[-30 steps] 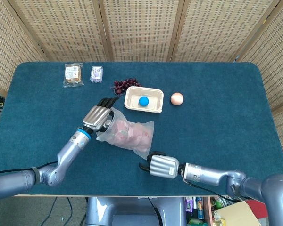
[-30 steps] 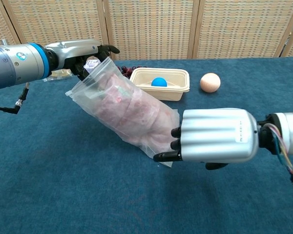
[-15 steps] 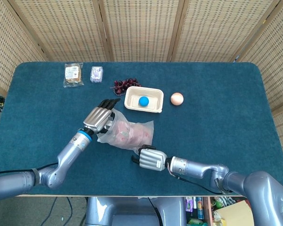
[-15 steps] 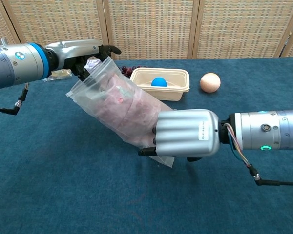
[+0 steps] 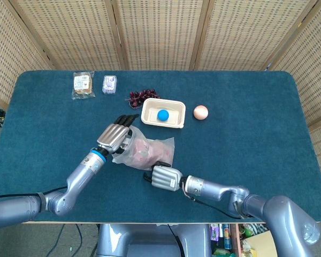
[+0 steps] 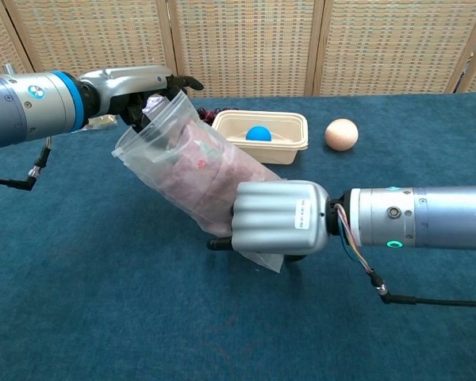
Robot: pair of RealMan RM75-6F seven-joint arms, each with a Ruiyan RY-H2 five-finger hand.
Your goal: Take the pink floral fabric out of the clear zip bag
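Two metal hands at the clear zip bag (image 6: 192,176), left hand (image 6: 135,86) gripping its open mouth, right hand (image 6: 274,220) closed on its bottom end, pink floral fabric (image 6: 209,176) bunched inside, soft and crumpled

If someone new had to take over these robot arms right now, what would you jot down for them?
Left hand holds the raised open end of the clear zip bag.
Right hand sits at the bag's lower end; whether it grips is hidden.
Pink floral fabric is all inside the bag, which tilts above the blue table.
Done: bag lifted at one end.
Left: pull the fabric out.
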